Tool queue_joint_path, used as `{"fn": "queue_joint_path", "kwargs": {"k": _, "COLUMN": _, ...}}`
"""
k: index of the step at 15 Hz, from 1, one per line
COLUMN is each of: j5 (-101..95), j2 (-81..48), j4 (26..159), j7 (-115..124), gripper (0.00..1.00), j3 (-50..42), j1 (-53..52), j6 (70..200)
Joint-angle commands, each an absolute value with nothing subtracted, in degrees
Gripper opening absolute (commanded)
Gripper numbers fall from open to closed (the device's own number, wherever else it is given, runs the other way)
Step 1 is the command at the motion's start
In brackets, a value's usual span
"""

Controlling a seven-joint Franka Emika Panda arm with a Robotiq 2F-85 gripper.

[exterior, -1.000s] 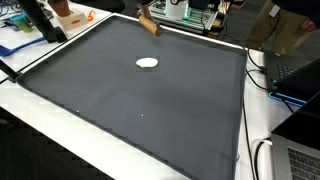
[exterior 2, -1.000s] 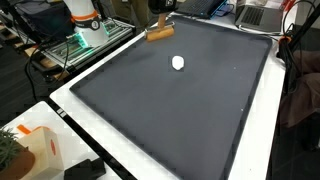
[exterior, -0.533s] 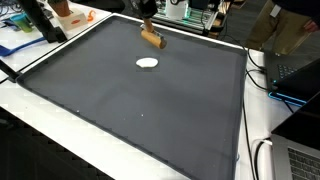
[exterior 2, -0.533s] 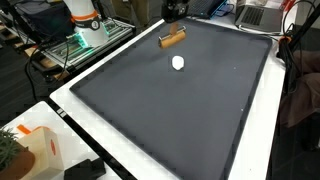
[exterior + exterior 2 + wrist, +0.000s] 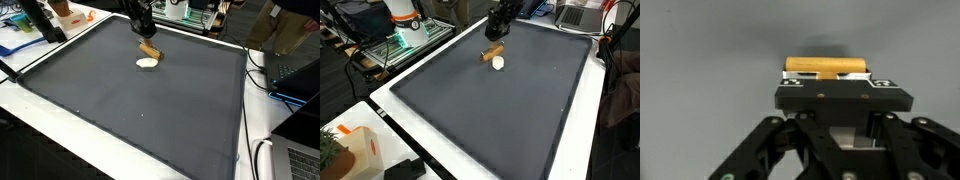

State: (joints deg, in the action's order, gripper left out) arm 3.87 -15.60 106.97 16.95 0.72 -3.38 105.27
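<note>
Currently the tan wooden cylinder [image 5: 827, 65] lies crosswise beyond the fingers [image 5: 788, 84], which are about half open around its handle. In the wrist view its whole length shows above the black housing. In both exterior views the cylinder [image 5: 148, 50] [image 5: 494, 51] hangs tilted at the tips of the fingers [image 5: 144, 38] [image 5: 497, 39], low over the far part of the worktop. It is held clear of the surface.

Below it, on the near side, lies a small flat white oval piece [image 5: 147, 64] [image 5: 498, 63]. Contact between the two cannot be confirmed.

The white piece sits on a large dark grey mat [image 5: 130, 110] [image 5: 500, 120] that covers most of the white worktop [image 5: 40, 120] [image 5: 395, 110].

Beyond the mat, an exterior view shows a white and orange robot base [image 5: 404, 18] at the far edge and an orange and white carton [image 5: 355, 148] at the near corner. In an exterior view, black cables [image 5: 262, 70] run along the worktop edge.
</note>
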Motion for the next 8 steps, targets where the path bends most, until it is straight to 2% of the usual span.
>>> {"fn": "queue_joint_path", "kwargs": {"k": 1, "j5": 3.9, "j2": -18.4, "j4": 104.5, "j7": 13.8, "gripper": 0.23, "j3": 0.9, "j1": -3.2, "j6": 106.3}}
{"fn": "queue_joint_path", "kwargs": {"k": 8, "j5": 2.1, "j2": -21.1, "j4": 102.5, "j7": 15.5, "gripper": 0.23, "j3": 0.3, "j1": -4.0, "j6": 108.3}}
